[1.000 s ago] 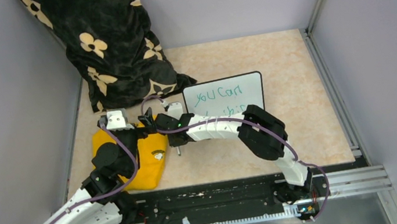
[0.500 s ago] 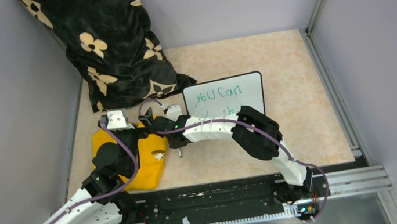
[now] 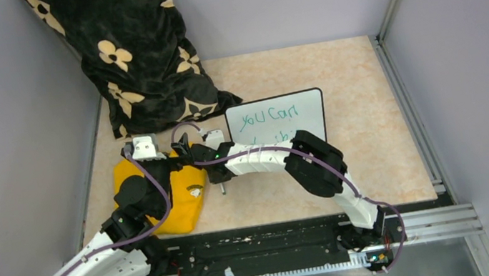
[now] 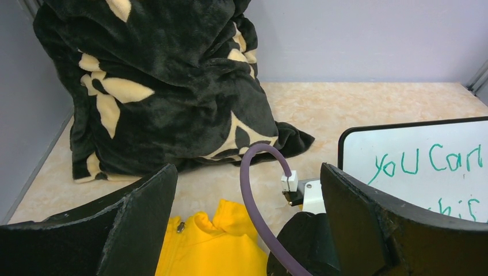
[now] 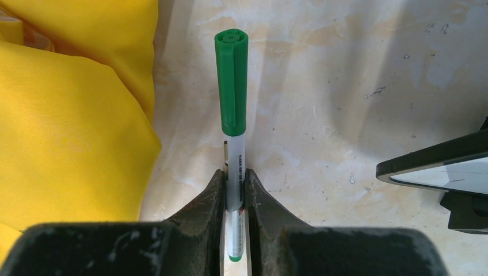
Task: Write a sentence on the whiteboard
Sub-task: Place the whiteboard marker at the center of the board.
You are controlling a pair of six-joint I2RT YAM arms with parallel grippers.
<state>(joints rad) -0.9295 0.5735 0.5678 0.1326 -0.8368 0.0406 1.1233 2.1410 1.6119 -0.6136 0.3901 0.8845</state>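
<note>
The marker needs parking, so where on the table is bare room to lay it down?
The widest bare table lies right of the whiteboard, out to the side rail. A second patch runs behind the whiteboard, between the blanket and the back wall. The left is crowded: blanket, yellow cloth, left arm, right arm.

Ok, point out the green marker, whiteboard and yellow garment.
green marker (image 5: 233, 146): right wrist view, white barrel below the cap.
whiteboard (image 3: 276, 126): top external view, white face under the top line.
yellow garment (image 3: 184, 215): top external view, near right part.
</note>
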